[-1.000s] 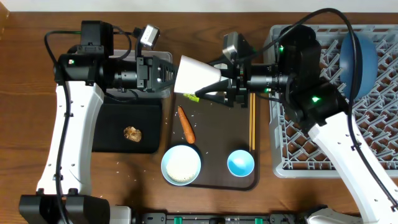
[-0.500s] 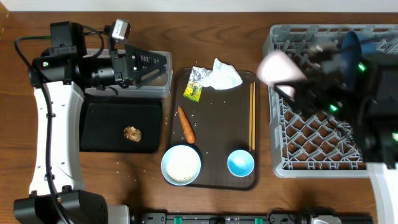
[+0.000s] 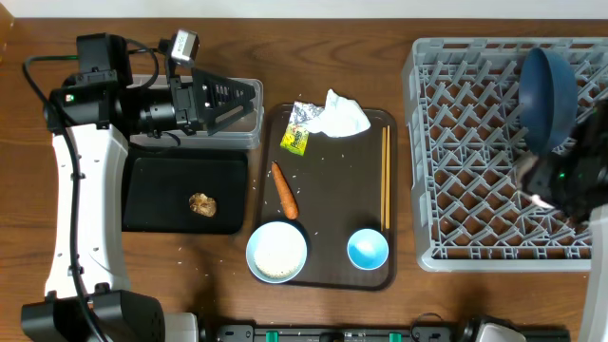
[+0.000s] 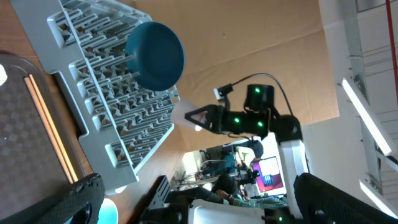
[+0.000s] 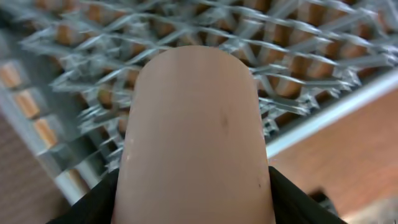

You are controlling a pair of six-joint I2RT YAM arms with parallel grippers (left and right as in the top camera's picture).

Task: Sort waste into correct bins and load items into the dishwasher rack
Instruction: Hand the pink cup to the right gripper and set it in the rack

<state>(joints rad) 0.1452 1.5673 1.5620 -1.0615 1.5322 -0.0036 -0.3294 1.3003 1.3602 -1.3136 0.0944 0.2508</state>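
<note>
**Your right arm** [image 3: 573,182] is reaching in from 3 o'clock over the grey rack [image 3: 475,190]. Overhead it is showing only as a dark blur at the 6 o'clock side of the dark blue dish [image 3: 543,95], which is standing on edge. Your right gripper [image 5: 194,200] is clamping the pink cup [image 5: 196,124], with dark fingers [image 5: 84,202] pressing either side. That wrist camera is showing the hold, the cup filling its view against blurred lattice.

**Your left arm** [image 3: 90,190] is stretching level at 10 o'clock. Your left gripper [image 3: 255,101] is hanging over the clear tub [image 3: 245,136], jaws spread wide on nothing. Its wrist camera is catching what the overhead is losing: the cup raised in the air by the rack's edge.

The carrot [image 3: 284,189], tissue [image 3: 344,114], wrapper [image 3: 296,135], chopsticks [image 3: 385,176], bowl [image 3: 276,251] and blue cup [image 3: 367,248] are lying on the brown tray [image 3: 332,190]. The brown lump [image 3: 201,202] is sitting in the black tray [image 3: 171,180].
</note>
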